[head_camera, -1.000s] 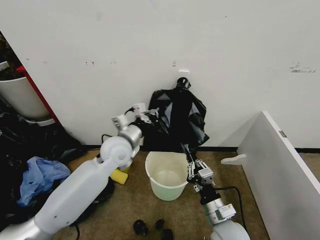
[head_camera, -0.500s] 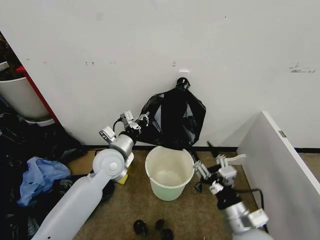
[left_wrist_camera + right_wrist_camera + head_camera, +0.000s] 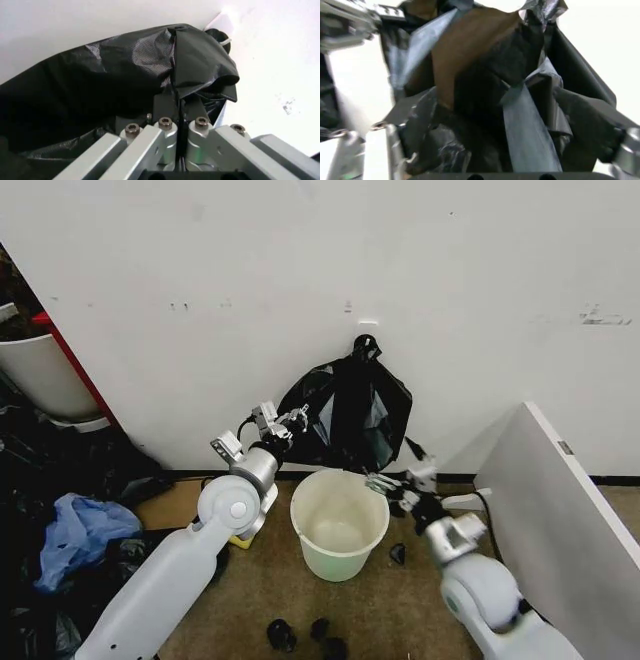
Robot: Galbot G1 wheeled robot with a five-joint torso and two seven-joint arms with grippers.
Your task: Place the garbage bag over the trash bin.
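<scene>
A blue plastic heap (image 3: pixel 72 532) lies on black plastic bags, left of a yellow block (image 3: pixel 238 538). A white panel (image 3: pixel 560 520) stands at the right of the floor. Small black pieces (image 3: pixel 300 638) lie on the floor in front.

The garbage bag (image 3: pixel 348 415) covers the wall behind it, and its lower edge drops out of sight behind the trash bin (image 3: pixel 339 523) rim. In the left wrist view the left gripper (image 3: pixel 178 112) fingertips are buried in the bag's folds, and the bag runs off the frame's edge. The right wrist view is smeared with motion blur; the right gripper (image 3: pixel 392 481) is open by the bin's right rim in the head view. A white tub (image 3: pixel 40 375) is cut by the frame edge.
</scene>
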